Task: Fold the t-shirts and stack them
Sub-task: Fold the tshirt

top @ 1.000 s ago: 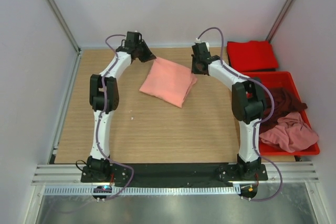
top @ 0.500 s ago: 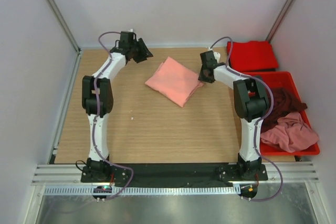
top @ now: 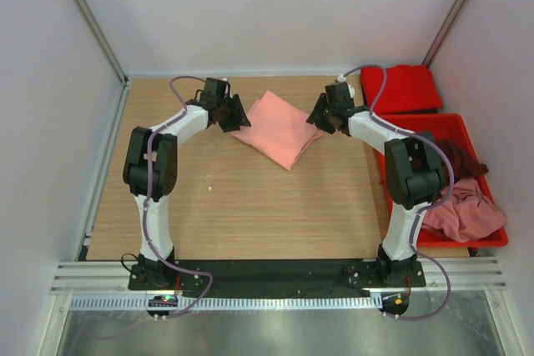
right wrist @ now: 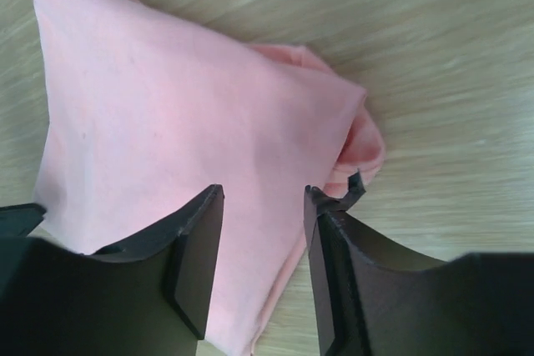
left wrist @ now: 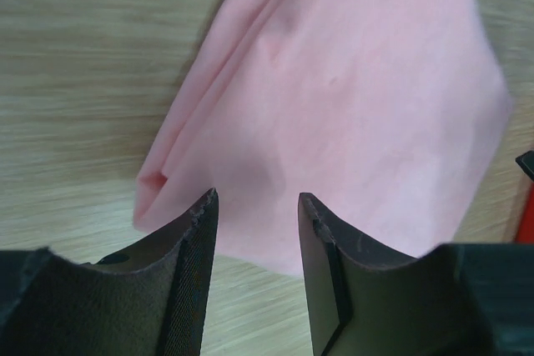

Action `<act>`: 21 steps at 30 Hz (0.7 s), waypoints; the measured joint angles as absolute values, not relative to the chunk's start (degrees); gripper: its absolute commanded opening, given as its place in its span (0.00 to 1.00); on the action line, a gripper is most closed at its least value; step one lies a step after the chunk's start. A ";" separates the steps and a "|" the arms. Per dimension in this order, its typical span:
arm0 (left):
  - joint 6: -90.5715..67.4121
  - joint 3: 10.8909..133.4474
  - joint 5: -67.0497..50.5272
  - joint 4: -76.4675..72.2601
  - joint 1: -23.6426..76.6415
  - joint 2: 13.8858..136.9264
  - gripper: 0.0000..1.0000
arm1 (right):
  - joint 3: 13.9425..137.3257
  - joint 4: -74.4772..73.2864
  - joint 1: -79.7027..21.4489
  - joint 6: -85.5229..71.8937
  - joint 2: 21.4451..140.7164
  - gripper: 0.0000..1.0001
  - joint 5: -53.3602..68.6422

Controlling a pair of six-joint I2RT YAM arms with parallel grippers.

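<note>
**Worktable contents: four t-shirts, one bin, two grippers**

Near right: a red plastic bin [top: 480, 243] stood at the table's [top: 250, 206] right edge. It held the dusty pink t-shirt [top: 463, 210], crumpled at the near end, and the dark maroon t-shirt [top: 457, 160], crumpled behind it.

Far centre: the salmon-pink t-shirt [top: 279, 127] lay folded into a compact four-sided pad, set cornerwise on the bare wood, with layered edges showing along its left side [left wrist: 350, 97] and a bunched corner at its right [right wrist: 167, 122].

The left gripper [top: 235, 114] was at the pad's left corner, its fingers parted [left wrist: 254, 202] and gripping nothing. The right gripper [top: 321, 114] was at the right corner, likewise parted [right wrist: 263, 193] and empty. Whether either touched the cloth could not be told.

Far right corner: the bright red t-shirt [top: 400, 87] lay folded flat, just behind the bin.
</note>
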State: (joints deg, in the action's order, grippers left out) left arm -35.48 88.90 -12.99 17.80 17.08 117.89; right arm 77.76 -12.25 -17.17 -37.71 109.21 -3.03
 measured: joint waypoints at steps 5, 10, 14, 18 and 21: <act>-36.12 85.30 -11.51 17.69 17.12 118.58 0.44 | 70.85 -7.05 -17.19 -41.36 109.65 0.38 3.25; -38.52 82.32 -9.06 16.99 17.12 118.37 0.45 | 63.70 -0.67 -17.19 -41.98 110.02 0.07 5.80; -39.86 81.19 -6.24 18.41 17.12 116.18 0.45 | 61.98 3.51 -17.15 -39.99 110.00 0.06 6.63; -39.48 82.04 -3.60 21.04 17.12 112.97 0.46 | 61.41 4.40 -17.15 -37.82 109.47 0.24 7.11; -38.02 85.38 -2.74 22.61 17.12 112.29 0.47 | 62.04 1.98 -17.15 -36.53 107.94 0.43 7.70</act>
State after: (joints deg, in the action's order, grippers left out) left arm -38.02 85.38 -2.74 22.61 17.12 112.29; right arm 62.04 1.98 -17.15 -36.53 107.94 7.70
